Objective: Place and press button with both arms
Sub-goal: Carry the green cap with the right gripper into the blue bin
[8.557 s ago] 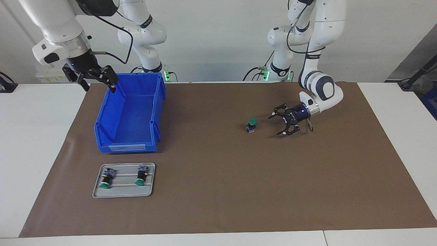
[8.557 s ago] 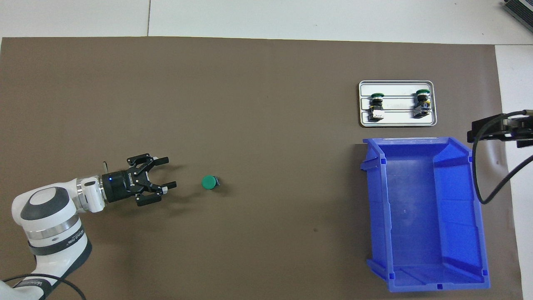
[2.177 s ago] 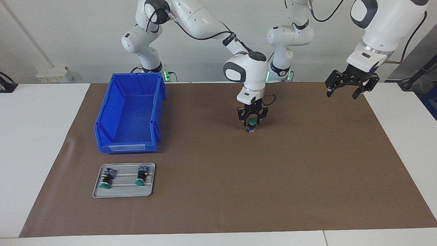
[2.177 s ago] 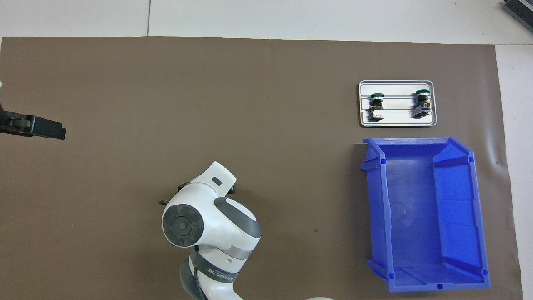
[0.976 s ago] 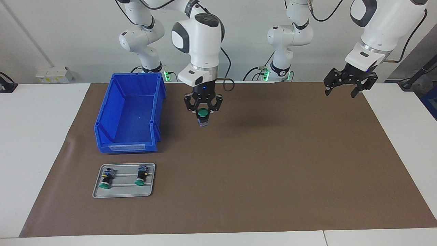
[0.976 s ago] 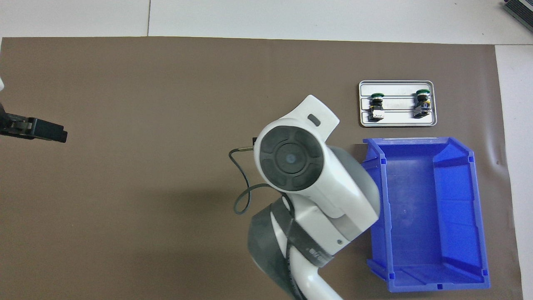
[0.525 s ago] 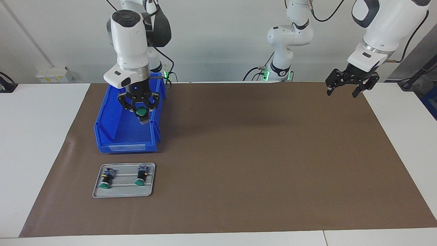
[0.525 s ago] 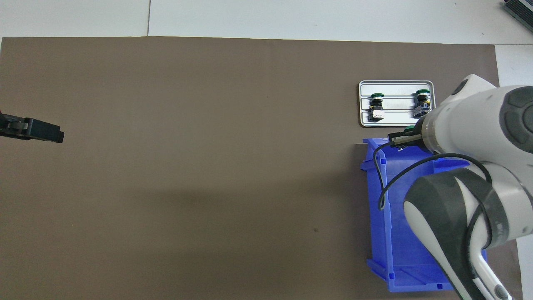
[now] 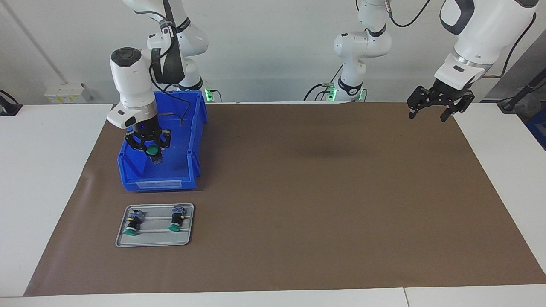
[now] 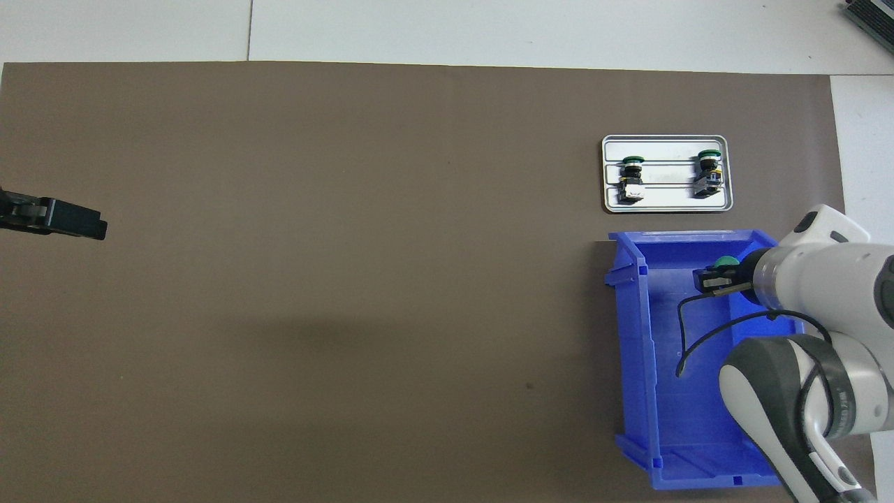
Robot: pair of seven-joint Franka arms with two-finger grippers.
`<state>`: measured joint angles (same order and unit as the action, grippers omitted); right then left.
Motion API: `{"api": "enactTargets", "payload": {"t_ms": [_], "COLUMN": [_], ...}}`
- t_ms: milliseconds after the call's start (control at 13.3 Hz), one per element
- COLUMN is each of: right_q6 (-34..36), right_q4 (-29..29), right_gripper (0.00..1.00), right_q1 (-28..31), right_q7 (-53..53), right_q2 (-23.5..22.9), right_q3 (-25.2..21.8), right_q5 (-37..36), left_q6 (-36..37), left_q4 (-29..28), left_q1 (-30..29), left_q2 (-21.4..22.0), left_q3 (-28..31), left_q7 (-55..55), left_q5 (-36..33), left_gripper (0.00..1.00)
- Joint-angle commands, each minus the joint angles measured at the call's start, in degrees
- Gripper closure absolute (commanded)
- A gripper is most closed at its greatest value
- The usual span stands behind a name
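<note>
Right gripper (image 9: 150, 150) clamped on button (image 9: 151, 150), hanging over bin (image 9: 132, 175); green cap faces out, terminal block hangs below fingers. Button likely light, rigid plastic; smooth round cap probably slippery, so collar looks the safer hold. Two more buttons lie on tray (image 9: 120, 239), farther from robots than bin. Left gripper (image 9: 428, 110) waits, jaws wide, empty, over mat (image 9: 324, 213) edge.

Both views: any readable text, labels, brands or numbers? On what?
None can be read.
Label strip on the front of the blue bin: too small to read.
White lettering on the dark ring of the left arm: too small to read.
Green button over the bin: no marking visible.
</note>
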<state>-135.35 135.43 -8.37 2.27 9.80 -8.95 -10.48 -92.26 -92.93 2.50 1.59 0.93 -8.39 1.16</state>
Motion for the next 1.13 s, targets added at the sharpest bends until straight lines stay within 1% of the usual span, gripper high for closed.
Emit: {"api": "enactTargets", "payload": {"t_ms": [0, 75, 225, 600, 826, 1051], "right_q6": [-6.65, -8.33, -8.96, -14.06, -14.32, -15.99], "right_q4": [6.66, 7.99, 8.62, 12.31, 12.31, 13.01], "right_gripper": [1.00, 1.00, 1.00, 1.00, 1.00, 1.00], "right_q1": [2.29, 2.48, 2.57, 3.00, 3.09, 3.71], "right_q7": [0.90, 0.90, 0.90, 0.81, 0.81, 0.81], "right_q2": [2.07, 2.07, 1.89, 1.63, 1.19, 0.49], "right_q3": [0.87, 0.87, 0.87, 0.78, 0.78, 0.87], "right_q5": [0.81, 0.81, 0.81, 0.81, 0.81, 0.81], "left_q6": [0.50, 0.50, 0.50, 0.50, 0.50, 0.50], "left_q4": [-0.67, -0.67, -0.67, -0.67, -0.76, -0.67], "left_q1": [-0.48, -0.48, -0.48, -0.48, -0.48, -0.48], "left_q2": [0.70, 0.70, 0.78, 0.70, 0.70, 0.78], "left_q3": [-0.40, -0.40, -0.40, -0.40, -0.40, -0.40], "left_q7": [0.66, 0.66, 0.66, 0.66, 0.66, 0.66], "left_q5": [-1.08, -1.08, -1.08, -1.08, -1.08, -1.08], "left_gripper": [0.00, 0.00, 0.00, 0.00, 0.00, 0.00]}}
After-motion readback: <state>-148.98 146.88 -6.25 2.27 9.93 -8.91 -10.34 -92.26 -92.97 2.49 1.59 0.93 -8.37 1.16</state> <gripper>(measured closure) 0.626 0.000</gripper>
